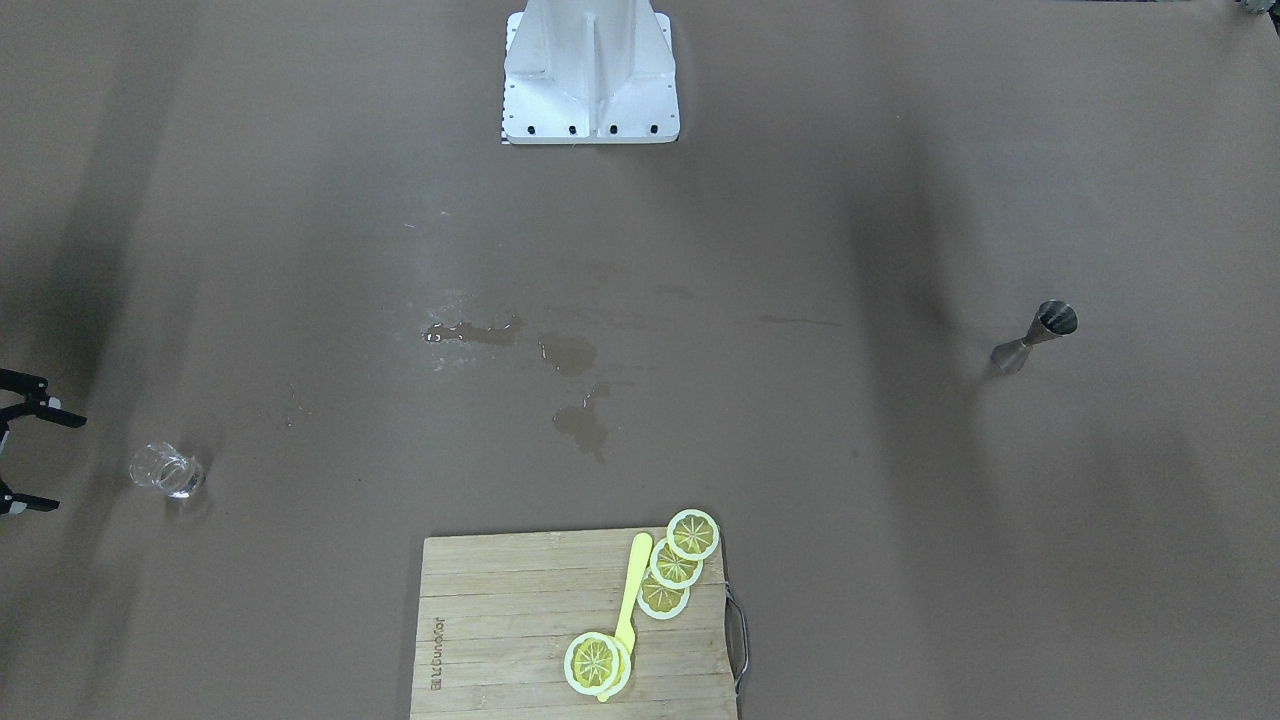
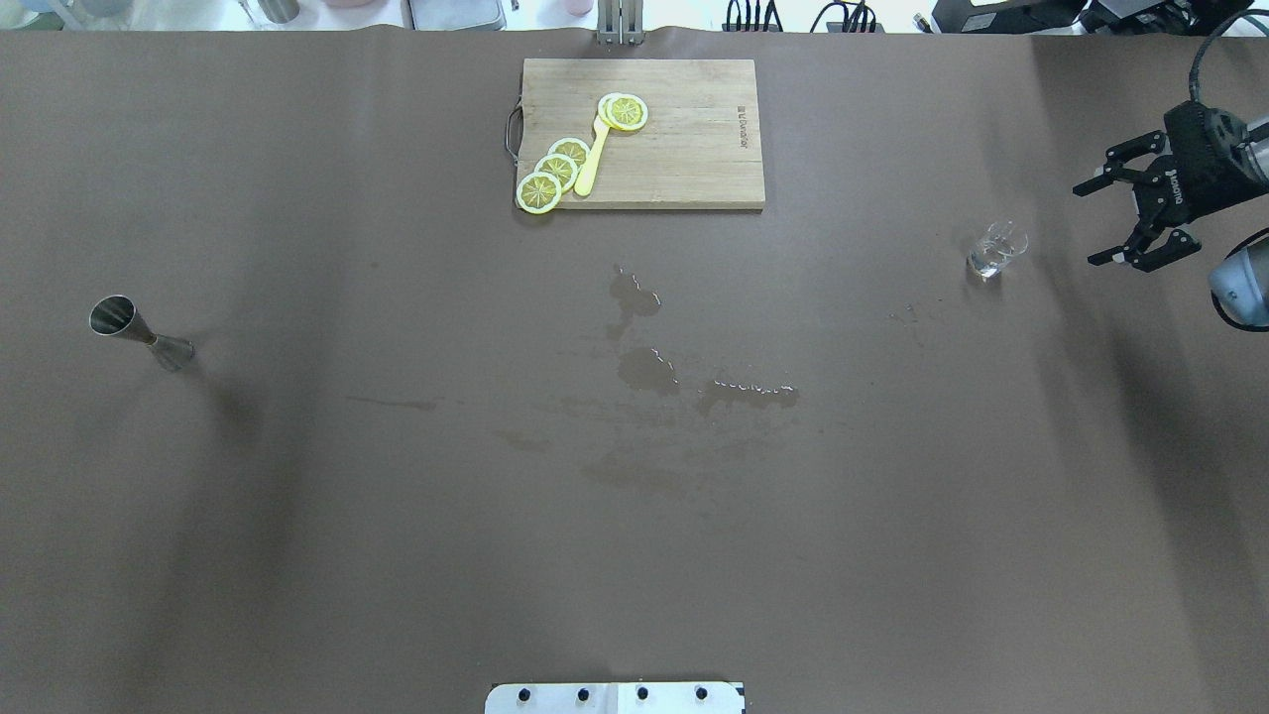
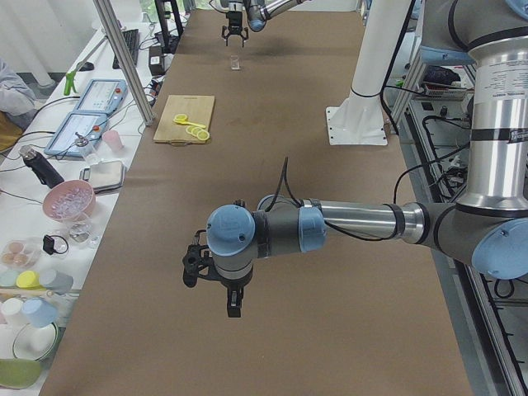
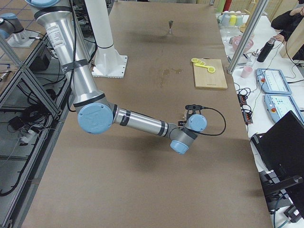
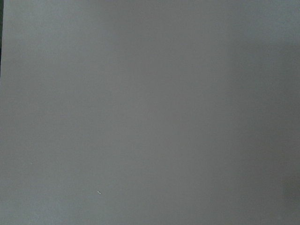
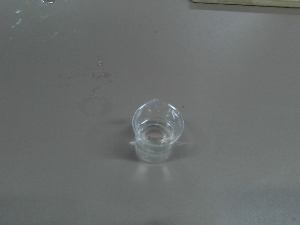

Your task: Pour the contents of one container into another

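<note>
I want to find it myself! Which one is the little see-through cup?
Start at the wooden cutting board with lemon slices, then look toward the right end effector. The glass cup stands alone near it, untouched. It's clear and round, unlike the grey hourglass jigger at the table's other end.

The glass cup (image 2: 994, 250) is small, clear and round with a thick base. It stands upright, mouth up, well to the robot's right of the cutting board (image 2: 684, 149) and slightly nearer the robot than the board's near edge. The jigger (image 2: 139, 332) is grey steel, two cones joined at a narrow waist. It stands upright on one cone, far off the board's other side, well apart from the cup.
</note>
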Tool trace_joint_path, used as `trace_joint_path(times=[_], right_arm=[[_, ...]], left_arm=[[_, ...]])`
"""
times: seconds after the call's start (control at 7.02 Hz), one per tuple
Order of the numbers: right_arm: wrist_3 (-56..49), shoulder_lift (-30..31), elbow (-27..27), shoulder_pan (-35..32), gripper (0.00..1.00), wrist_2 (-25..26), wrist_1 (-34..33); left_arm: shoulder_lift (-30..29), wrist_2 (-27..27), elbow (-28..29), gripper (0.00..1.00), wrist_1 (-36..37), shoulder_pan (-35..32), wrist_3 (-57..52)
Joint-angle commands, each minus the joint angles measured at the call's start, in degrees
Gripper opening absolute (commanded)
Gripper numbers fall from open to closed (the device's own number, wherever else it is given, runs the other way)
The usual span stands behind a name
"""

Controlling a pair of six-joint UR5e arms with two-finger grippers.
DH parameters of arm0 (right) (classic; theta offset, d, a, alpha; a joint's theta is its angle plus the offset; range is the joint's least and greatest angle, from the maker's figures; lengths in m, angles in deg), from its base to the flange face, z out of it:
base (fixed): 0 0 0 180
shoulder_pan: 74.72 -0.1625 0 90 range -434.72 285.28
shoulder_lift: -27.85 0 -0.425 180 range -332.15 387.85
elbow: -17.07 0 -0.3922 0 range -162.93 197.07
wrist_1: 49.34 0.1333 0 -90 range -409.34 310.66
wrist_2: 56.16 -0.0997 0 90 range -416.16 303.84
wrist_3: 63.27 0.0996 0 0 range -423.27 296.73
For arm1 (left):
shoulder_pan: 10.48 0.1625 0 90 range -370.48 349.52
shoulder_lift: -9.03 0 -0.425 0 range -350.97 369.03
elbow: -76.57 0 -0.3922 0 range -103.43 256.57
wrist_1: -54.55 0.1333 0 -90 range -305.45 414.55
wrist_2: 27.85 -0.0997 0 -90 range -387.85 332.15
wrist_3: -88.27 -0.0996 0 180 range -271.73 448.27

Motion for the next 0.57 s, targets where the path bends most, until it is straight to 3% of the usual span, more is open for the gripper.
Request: trace_joint_path(times=[0.0,0.14,0.43], right_arm=[[-0.03,-0.58,-0.05,1.15,1.0,0.53,-0.03],[-0.03,-1.2,-0.13,1.15,1.0,1.4,-0.11],[0.06,-2.25,-0.31,1.67,1.0,2.37,-0.29]], left_arm=[[-0.06,0.39,-0.69,0.98,-2.56,0.26,-0.21],[-0.15,0.48,-1.3,0.98,-3.86,1.13,-0.21],[1.34,5.73,-1.31,0.98,-14.46,2.8,-0.3]])
